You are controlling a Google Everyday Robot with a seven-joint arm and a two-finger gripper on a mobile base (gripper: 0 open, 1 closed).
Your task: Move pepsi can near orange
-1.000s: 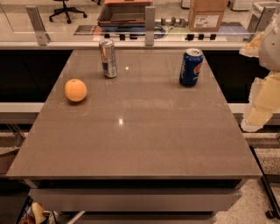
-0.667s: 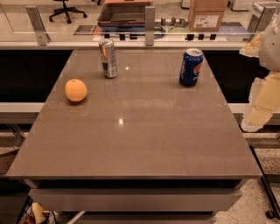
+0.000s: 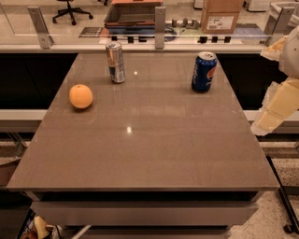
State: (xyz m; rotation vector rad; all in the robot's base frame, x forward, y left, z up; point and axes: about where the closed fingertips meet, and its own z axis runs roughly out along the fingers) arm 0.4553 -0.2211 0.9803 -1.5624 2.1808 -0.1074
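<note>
The pepsi can (image 3: 204, 72) stood upright at the far right of the table (image 3: 154, 154), logo facing us, with nothing touching it. Well across from it, on the left side and a little nearer to us, the orange (image 3: 81, 96) sat on its own. A taller, slimmer silver can (image 3: 115, 62) stood upright towards the far edge, between the two but closer to the orange, and apart from both.

The gripper (image 3: 272, 115) hung off the right-hand edge of the table, out past the rim and higher than the pepsi can, with its cream-coloured end slanting down and to the left. It touched nothing and held nothing. It was spread wide open.

Compared with a second before, only the gripper had moved, and only slightly. Both cans and the orange were on the same spots, and the gripper was still on the right side.

Beyond the table ran a low glass partition, with a cardboard box (image 3: 219, 15) and an office chair (image 3: 70, 9) behind it.
</note>
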